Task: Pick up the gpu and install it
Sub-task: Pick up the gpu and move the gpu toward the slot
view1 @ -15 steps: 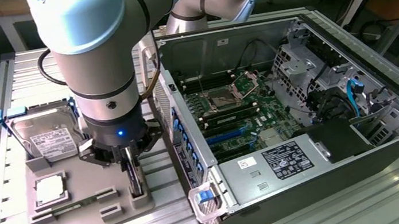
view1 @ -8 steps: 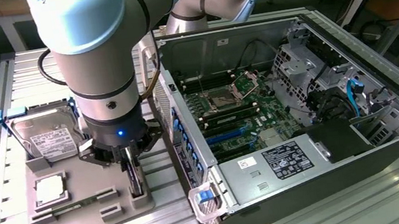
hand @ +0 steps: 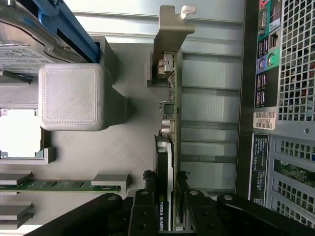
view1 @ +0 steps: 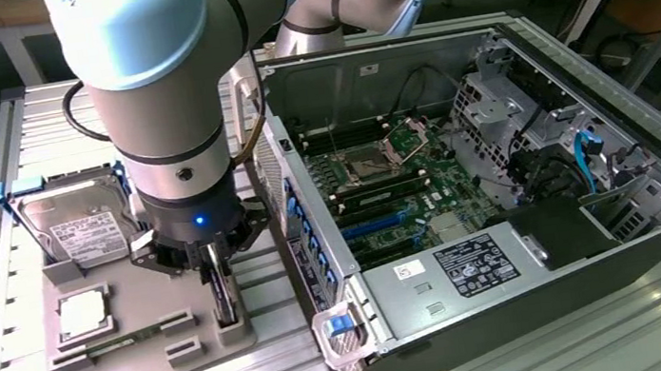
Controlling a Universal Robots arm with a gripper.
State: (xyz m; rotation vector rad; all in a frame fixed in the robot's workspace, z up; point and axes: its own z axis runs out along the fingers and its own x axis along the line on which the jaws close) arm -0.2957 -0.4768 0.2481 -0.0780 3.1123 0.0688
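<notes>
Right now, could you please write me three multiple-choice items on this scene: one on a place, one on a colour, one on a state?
1. In the exterior view, where does the grey tray lie from the computer case? A at its left; B inside it; C at its right.
2. The RAM stick in the tray is: A red; B green; C white.
3. The gpu is: A lying flat; B seated inside the case; C standing on edge in the tray, the gripper closed on it.

Answers: 1 A, the tray sits at the exterior view's left of the open case. 2 B, its board is green. 3 C, the card stands upright, gripped on both sides.
</notes>
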